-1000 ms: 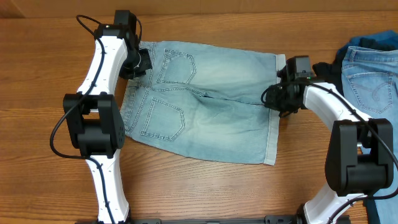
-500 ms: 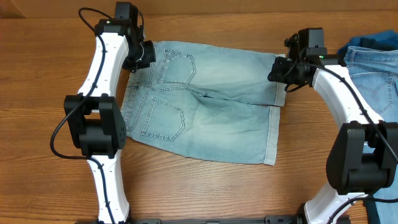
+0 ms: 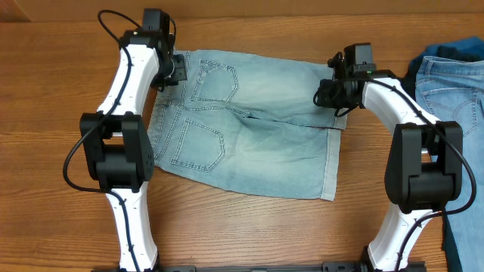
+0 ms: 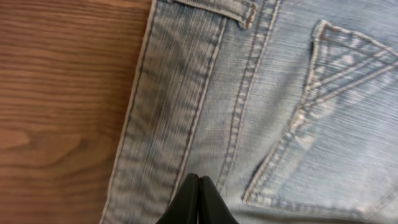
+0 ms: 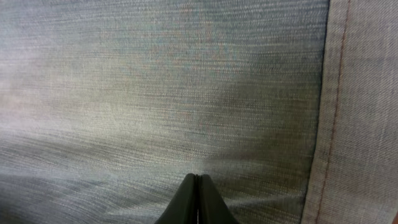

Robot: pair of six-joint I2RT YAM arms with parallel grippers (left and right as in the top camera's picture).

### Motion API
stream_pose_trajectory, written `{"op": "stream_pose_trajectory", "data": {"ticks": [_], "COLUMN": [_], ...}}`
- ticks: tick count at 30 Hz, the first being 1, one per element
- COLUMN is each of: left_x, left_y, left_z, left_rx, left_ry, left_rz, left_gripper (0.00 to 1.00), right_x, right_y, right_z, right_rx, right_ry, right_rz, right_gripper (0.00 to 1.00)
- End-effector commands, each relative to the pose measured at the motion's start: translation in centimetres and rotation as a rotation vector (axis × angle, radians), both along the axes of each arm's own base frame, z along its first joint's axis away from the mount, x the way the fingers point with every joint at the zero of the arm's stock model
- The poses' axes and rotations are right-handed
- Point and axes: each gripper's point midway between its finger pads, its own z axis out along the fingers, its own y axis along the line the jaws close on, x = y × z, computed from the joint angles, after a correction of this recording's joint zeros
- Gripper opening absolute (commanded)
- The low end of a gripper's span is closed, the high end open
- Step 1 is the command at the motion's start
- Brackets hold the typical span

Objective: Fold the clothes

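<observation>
The clothes in play are pale blue denim shorts (image 3: 257,128), spread flat on the wooden table (image 3: 60,113) with the waistband to the left and the cuffed hems to the right. My left gripper (image 3: 178,71) sits at the far left corner of the waistband. In the left wrist view it (image 4: 198,178) is shut, with the waistband (image 4: 168,106) and a back pocket (image 4: 348,93) beyond its tips. My right gripper (image 3: 325,95) is over the far leg, just inside the hem. In the right wrist view it (image 5: 198,178) is shut, over plain denim with the cuff (image 5: 360,112) to its right. Nothing shows between either pair of fingers.
More clothes lie at the right edge: light-blue jeans (image 3: 454,98) with a darker blue garment (image 3: 454,47) behind them, and dark cloth (image 3: 463,242) by the right arm's base. Bare wood (image 4: 62,93) lies left of the waistband.
My right gripper swung from the hems near the middle seam toward the far edge, then settled leftward over the far leg. The left gripper shifted only slightly. The shorts stayed put.
</observation>
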Motion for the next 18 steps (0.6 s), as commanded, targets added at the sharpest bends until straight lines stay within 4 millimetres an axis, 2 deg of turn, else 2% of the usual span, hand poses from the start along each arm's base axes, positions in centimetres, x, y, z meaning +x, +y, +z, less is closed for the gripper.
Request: {"op": "stream_pose_trajectory", "data": {"ticks": [1, 6, 13, 18], "left_x": [-0.9, -1.9, -3.1, -4.8], "left_y": [0.3, 1.1, 3.9, 7.0], "left_z": [-3.1, -5.5, -6.0, -6.3], "left_rx": [0.025, 0.068, 0.121, 0.110], "left_ry": [0.042, 0.061, 0.108, 0.177], "left_rz": [-0.019, -0.033, 0.043, 0.145], "left_gripper": [0.04, 0.04, 0.04, 0.04], "right_x": [0.5, 0.5, 0.7, 0.4], "right_y": [0.2, 0.3, 0.6, 2.7], "right_z": [0.0, -0.4, -0.8, -0.8], "right_rx": [-0.003, -0.006, -0.005, -0.004], "right_ry": [-0.016, -0.013, -0.017, -0.022], "right_rz": [0.024, 0.031, 0.039, 0.083], "right_gripper": [0.04, 0.04, 0.04, 0.04]}}
